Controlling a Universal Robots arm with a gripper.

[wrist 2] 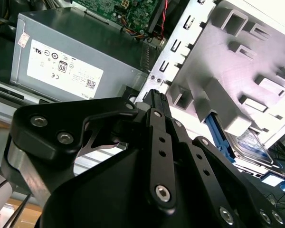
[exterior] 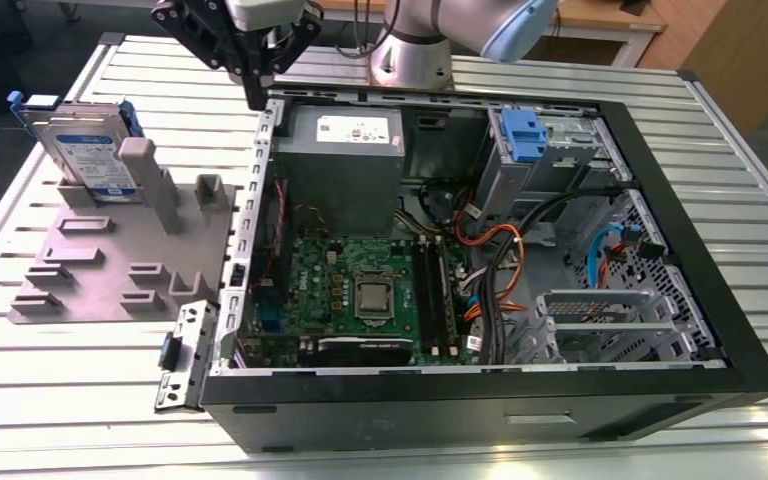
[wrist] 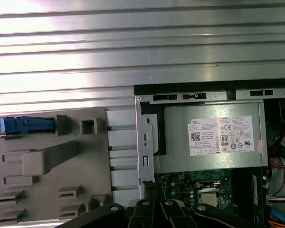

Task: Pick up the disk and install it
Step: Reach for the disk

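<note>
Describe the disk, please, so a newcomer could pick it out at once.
Beside the open computer case, on the exterior view's left, a grey plastic fixture lies on the slatted table. The disk stands on edge in its far corner: a silver drive with a white-and-blue label and blue rails, unlike the bare grey posts around it.

Ribbed, silver metal worktop (exterior: 37,400) of long parallel slats; an open black computer case (exterior: 491,400) lies on its side across the middle; just beside it, toward the exterior view's left, rests a flat grey plastic fixture (exterior: 104,260) with upright posts and slots.
</note>
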